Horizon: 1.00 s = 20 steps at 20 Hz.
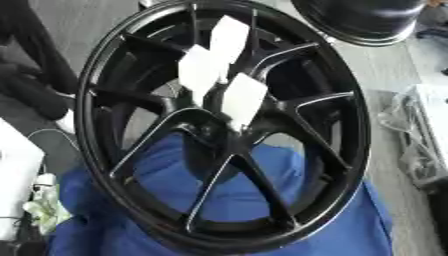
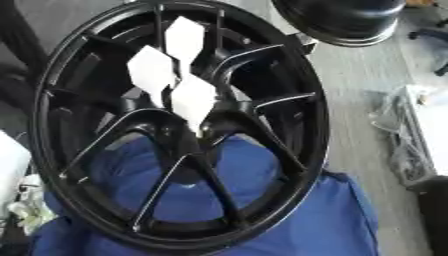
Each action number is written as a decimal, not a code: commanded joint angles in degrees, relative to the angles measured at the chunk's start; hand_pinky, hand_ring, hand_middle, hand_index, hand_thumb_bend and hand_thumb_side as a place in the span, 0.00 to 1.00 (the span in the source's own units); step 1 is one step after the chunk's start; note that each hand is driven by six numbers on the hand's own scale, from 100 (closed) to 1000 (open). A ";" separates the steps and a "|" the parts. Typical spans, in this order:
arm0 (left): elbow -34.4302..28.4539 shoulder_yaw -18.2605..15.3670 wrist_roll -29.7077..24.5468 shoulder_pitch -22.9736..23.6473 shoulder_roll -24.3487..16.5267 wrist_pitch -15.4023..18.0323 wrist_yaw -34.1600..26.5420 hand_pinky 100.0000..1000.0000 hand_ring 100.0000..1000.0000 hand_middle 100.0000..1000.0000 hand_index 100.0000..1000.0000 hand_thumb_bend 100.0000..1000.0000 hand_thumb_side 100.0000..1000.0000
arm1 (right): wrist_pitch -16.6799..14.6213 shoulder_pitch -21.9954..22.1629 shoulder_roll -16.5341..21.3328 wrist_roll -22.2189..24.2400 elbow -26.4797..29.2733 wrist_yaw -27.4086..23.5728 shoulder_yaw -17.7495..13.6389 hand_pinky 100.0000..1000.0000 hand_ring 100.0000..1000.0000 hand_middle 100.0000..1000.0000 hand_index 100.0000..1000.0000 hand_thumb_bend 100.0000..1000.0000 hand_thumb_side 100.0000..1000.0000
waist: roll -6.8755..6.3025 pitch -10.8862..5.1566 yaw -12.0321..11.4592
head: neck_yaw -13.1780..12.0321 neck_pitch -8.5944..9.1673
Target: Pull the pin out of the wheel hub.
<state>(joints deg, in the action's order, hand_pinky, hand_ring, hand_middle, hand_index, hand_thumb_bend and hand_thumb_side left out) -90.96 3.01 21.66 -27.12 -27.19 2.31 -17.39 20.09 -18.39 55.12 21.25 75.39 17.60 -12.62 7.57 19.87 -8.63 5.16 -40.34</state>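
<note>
Black alloy fills nearly the whole view: a large wheel point(image 1: 223, 125) with paired spokes stands tilted on its rim, resting on a blue cloth point(image 1: 332, 235) that covers whatever carries it. At the middle of the wheel, over the hub point(image 1: 214, 112), sit three white, diamond-shaped tags or flags point(image 2: 171, 75), bunched close together and fanning outward from the centre. They look like the heads or markers of pins pushed into the hub, though the shafts themselves cannot be made out against the dark metal. All three appear seated, so by my reading no pin has been drawn yet.

Neither robot hand shows in either eye view, so the state of the fingers cannot be told; nothing is reaching for the hub and nothing touches the tags. The task therefore seems to stand at its very start: a hand has to come into view, close on one of the white pieces at the hub and pull it straight out along its own line.

Beyond the top of the wheel a second dark, glossy round object point(image 1: 359, 20) lies on the grey floor point(image 2: 359, 75). At the right edge is a heap of clear plastic wrapping point(image 1: 411, 135), and at the left edge a white object point(image 1: 17, 170) with some pale crumpled material point(image 1: 44, 210) below it.
</note>
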 commanded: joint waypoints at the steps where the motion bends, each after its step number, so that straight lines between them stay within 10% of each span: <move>1: -0.95 -0.50 0.13 -0.68 -1.53 -0.02 0.00 0.60 0.68 0.62 0.65 0.07 0.85 | -1.39 -0.59 1.35 0.53 -1.41 0.36 -2.23 0.84 0.87 0.84 0.90 0.32 0.53 | -0.26 -1.04 0.11 | -0.03 0.50; 9: -0.93 -0.28 -0.09 -0.73 -1.49 -0.09 0.00 0.60 0.68 0.62 0.64 0.07 0.85 | -0.24 -4.12 0.04 -7.93 3.83 -4.14 -3.11 0.80 0.76 0.73 0.82 0.09 0.48 | -0.24 -1.09 -0.11 | -0.18 0.56; 14: -0.92 0.02 -0.37 -0.95 -1.13 -0.21 0.01 0.60 0.68 0.62 0.64 0.07 0.85 | 1.43 -9.76 -3.93 -25.14 9.73 -18.63 -0.45 0.78 0.73 0.70 0.79 0.00 0.48 | -0.27 -1.21 -0.69 | -0.05 0.68; 20: -1.05 0.23 -0.53 -1.14 -0.72 -0.28 -0.11 0.60 0.68 0.62 0.64 0.07 0.85 | -3.69 -15.71 -14.05 -40.24 11.64 -30.56 2.29 0.78 0.72 0.69 0.78 0.05 0.43 | -0.71 -1.01 -1.09 | -1.02 0.80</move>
<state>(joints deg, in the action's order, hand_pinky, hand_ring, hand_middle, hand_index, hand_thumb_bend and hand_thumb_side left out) -90.97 3.38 21.27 -27.34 -27.15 1.99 -17.47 17.54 -33.20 41.42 -16.23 85.60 -10.73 -10.24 7.31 19.87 -9.71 4.45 -40.14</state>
